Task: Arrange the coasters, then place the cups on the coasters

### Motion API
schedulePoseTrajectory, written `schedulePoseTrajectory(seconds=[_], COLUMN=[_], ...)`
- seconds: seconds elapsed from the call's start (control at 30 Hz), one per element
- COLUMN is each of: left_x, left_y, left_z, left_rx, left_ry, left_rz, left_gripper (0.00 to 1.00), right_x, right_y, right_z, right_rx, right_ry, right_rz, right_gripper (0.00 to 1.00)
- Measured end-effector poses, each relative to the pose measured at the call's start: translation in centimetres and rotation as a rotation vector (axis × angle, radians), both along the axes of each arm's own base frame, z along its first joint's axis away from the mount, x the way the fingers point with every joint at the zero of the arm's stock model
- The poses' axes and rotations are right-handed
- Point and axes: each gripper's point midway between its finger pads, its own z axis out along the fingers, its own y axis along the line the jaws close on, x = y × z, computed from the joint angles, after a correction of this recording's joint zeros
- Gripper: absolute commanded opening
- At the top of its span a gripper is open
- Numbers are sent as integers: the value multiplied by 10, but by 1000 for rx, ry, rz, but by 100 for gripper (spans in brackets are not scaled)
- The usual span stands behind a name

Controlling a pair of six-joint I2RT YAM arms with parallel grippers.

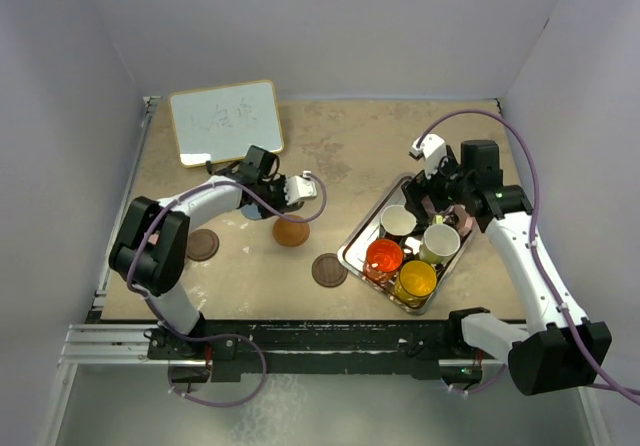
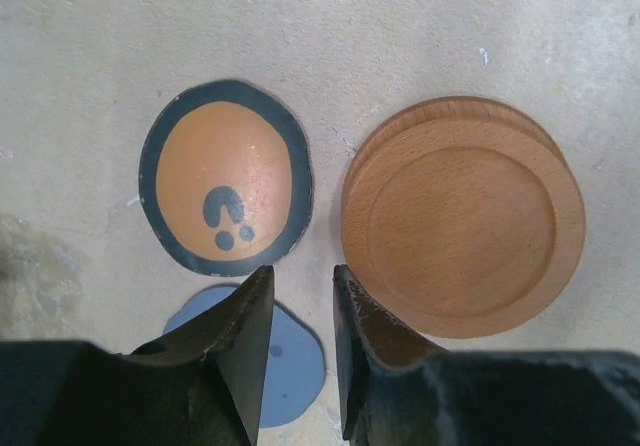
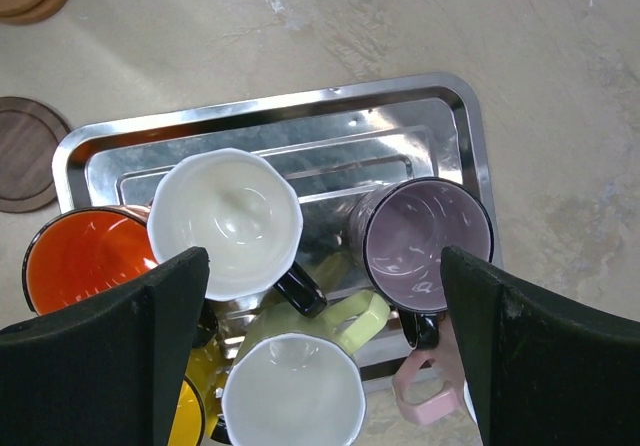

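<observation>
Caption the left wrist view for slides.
Left gripper, jaws close together, over a blue-grey coaster; black-rimmed orange coaster and wooden coasters ahead.

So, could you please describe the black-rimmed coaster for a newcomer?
From the whiteboard, follow the left arm to its fingers. In the wrist view two discs lie just beyond them; the black-rimmed coaster is the left one. Unlike the plain wooden coasters beside it, it is orange with a black mark.

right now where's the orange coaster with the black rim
Left wrist view, left of centre: the black-rimmed coaster lies on the table, the tan wooden coasters to its right and the blue-grey coaster below, by the jaws of the left gripper.
</observation>
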Motion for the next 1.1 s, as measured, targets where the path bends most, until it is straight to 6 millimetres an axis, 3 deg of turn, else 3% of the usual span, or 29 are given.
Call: schedulePoseTrajectory(seconds=[0.2,0.33,0.5,0.7,0.83,1.1], left_x=[-3,-10,-25,-45,-46,-54], left_y=[-9,-21,-42,-67,-64,-52], left_z=[24,33,21,-8,-19,-17], left_rx=[-88,-147,-145,-108,-88,-50], left_ry=[-11,-3,37,106,135,164], left_rz=[-4,-55,-133,-220,-215,-196], left_gripper=[65,74,79,83,81,80], right_x=[0,1,1,1,1,1], right_y=[-1,-1,-1,-1,-2,-3], right_z=[-1,-1,-1,-1,-2,-2], right_rx=[-5,-6,-8,-10,-13,-19], right_ry=[0,0,-1,0,0,-1], right_rz=[1,1,2,2,3,1], right_gripper=[100,100,100,100,100,100])
